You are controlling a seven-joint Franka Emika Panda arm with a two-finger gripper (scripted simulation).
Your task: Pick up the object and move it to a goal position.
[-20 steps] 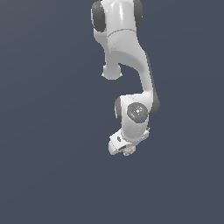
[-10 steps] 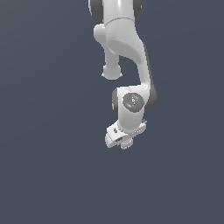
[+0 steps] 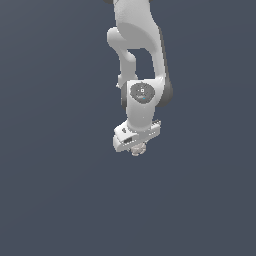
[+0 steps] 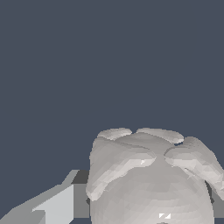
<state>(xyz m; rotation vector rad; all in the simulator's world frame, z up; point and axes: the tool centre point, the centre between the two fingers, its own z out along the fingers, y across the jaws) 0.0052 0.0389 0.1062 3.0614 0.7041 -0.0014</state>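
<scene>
the white arm [image 3: 142,60] hangs down from the top of the exterior view against a flat dark blue-grey background, its round wrist joint sitting just above the hand. the gripper [image 3: 137,148] points downward and is tilted, with the end toward the exterior view's left lower than the end toward the right.

the object [image 3: 138,149] is a small, lumpy off-white thing that peeks out directly beneath the hand, touching its underside. only its lower part shows there, as the rest is hidden by the gripper body. it is much smaller than the hand above it.

in the wrist view the object [image 4: 153,177] fills much of the picture close to the camera: a rounded pale body with several flattened, petal-like knobs spread across its top. one light grey finger [image 4: 54,205] shows beside it, reaching up to the object's side, with a darker grey strip between the two. on the other side of the object only a thin dark sliver shows at the picture's edge.

the gripper appears closed around the object, which sits between its fingers, with nothing visible under it in either view.
</scene>
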